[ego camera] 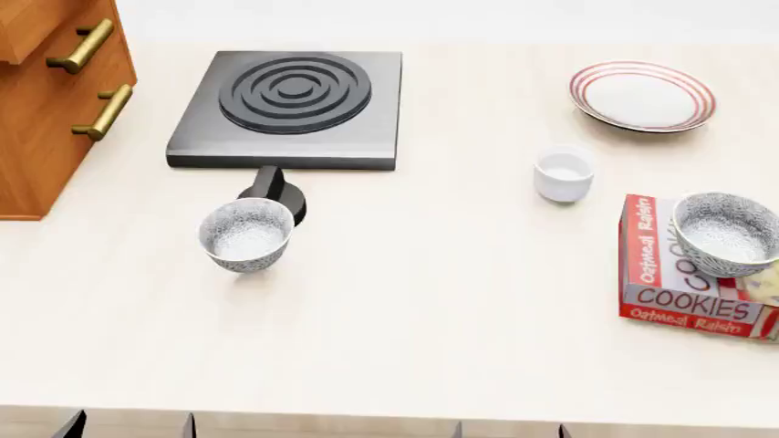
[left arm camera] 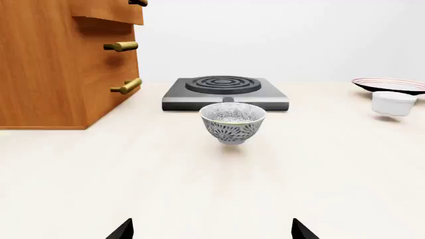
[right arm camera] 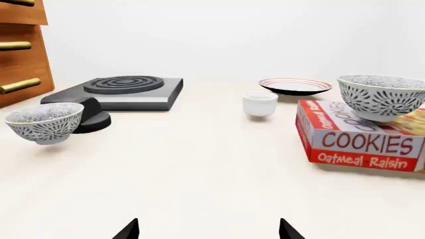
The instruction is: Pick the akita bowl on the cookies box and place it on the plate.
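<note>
The akita bowl [ego camera: 727, 234] sits upright on the cookies box [ego camera: 681, 272] near the counter's [ego camera: 462, 310] right edge in the head view, resting on the box's far-right part. The plate [ego camera: 641, 96] lies farther back, well apart from the box, and a small white cup [ego camera: 564, 173] stands between them, a little to the left.

A second speckled bowl [ego camera: 247, 234] stands on the bare counter to the left, just in front of a black knob [ego camera: 273, 192] that pokes out from a dark burner [ego camera: 290, 108]. A wooden cabinet [ego camera: 49, 100] with brass handles fills the far left corner.

Both grippers are low at the near edge — only the dark finger tips show. The left gripper [left arm camera: 212, 231] faces the second bowl with its fingers [left arm camera: 121, 231] spread apart; the right gripper [right arm camera: 208, 230] faces the open counter between the two bowls, fingers [right arm camera: 288, 230] likewise apart, touching nothing.
</note>
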`<state>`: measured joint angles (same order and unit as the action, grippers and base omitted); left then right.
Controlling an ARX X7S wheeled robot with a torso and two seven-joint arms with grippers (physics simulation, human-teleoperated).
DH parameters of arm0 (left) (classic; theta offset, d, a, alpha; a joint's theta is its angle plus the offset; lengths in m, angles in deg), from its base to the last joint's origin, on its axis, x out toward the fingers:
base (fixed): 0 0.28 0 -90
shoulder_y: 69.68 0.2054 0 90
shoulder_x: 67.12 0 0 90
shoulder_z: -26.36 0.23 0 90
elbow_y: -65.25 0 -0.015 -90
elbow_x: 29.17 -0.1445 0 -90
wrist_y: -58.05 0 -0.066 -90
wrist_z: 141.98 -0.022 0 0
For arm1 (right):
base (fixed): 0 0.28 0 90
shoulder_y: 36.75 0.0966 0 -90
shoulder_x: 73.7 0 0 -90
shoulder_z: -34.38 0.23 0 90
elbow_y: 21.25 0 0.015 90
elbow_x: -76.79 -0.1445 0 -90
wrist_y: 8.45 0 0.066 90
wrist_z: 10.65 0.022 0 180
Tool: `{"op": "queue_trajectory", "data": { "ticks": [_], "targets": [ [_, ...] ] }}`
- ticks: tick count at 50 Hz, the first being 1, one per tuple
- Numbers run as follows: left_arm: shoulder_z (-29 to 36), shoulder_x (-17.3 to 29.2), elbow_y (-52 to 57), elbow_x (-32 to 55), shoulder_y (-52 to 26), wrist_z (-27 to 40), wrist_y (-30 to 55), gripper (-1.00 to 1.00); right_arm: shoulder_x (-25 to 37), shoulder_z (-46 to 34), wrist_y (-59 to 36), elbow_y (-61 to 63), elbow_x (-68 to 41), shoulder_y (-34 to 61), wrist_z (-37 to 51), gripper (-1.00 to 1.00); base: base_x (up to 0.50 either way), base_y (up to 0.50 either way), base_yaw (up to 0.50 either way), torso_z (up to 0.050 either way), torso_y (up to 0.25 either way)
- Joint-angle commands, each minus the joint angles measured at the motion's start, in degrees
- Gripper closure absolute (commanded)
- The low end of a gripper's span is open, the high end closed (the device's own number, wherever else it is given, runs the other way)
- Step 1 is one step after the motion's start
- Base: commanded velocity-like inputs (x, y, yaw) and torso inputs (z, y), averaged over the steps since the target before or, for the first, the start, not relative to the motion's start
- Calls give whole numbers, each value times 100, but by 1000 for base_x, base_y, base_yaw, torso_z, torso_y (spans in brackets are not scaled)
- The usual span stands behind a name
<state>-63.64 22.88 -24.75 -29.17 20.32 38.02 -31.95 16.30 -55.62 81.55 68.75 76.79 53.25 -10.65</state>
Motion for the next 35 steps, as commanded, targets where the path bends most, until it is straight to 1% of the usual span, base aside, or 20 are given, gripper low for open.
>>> {"op": "queue_trajectory", "data": {
  "ticks": [1, 11, 16, 20, 23, 25, 26, 28, 31, 32, 35],
  "targets": [
    [102, 89, 9, 99, -3, 104, 12, -100, 91, -111, -71, 8, -103, 17, 99, -100, 0, 0, 0, 0, 0],
    [255, 253, -6, 321, -17, 312, -18, -100, 256, -312, -44, -51, -286, 39, 287, -100, 0, 0, 0, 0, 0],
    [339, 310, -10, 286, -15, 426, 0, -100, 313, -377, -43, 5, -328, 19, 352, -100, 0, 0, 0, 0, 0],
    [247, 314, 116, 446, -77, 556, 133, -100, 347, -366, 0, 173, -360, -13, 458, -100, 0, 0, 0, 0, 0],
    [179, 362, 606, 526, -131, 671, 454, -100, 364, -279, 75, 547, -488, -77, 545, -100, 289, 0, 0, 0, 0],
    [129, 391, 848, 632, -187, 702, 627, -100, 414, -276, -166, 896, -490, -70, 608, -100, 500, 0, 0, 0, 0],
    [76, 416, 1140, 736, -213, 714, 764, -100, 439, -208, -417, 1279, -620, -44, 633, -100, 500, 0, 0, 0, 0],
    [78, 481, 1528, 759, -247, 759, 1001, -100, 501, -215, -641, 1624, -656, -21, 652, -100, 500, 0, 0, 0, 0],
    [-45, 539, 2113, 1054, -406, 810, 1559, -100, 570, -242, -945, 2137, -563, 67, 773, -100, 500, 0, 0, 0, 0],
    [-92, 569, 2358, 1166, -467, 831, 1751, -100, 605, -227, -1188, 2422, -622, 122, 785, -100, 500, 0, 0, 0, 0],
    [-161, 627, 2692, 1291, -552, 899, 1965, -100, 687, -204, -1569, 2902, -720, 208, 812, -100, 500, 0, 0, 0, 0]
  ]
}}
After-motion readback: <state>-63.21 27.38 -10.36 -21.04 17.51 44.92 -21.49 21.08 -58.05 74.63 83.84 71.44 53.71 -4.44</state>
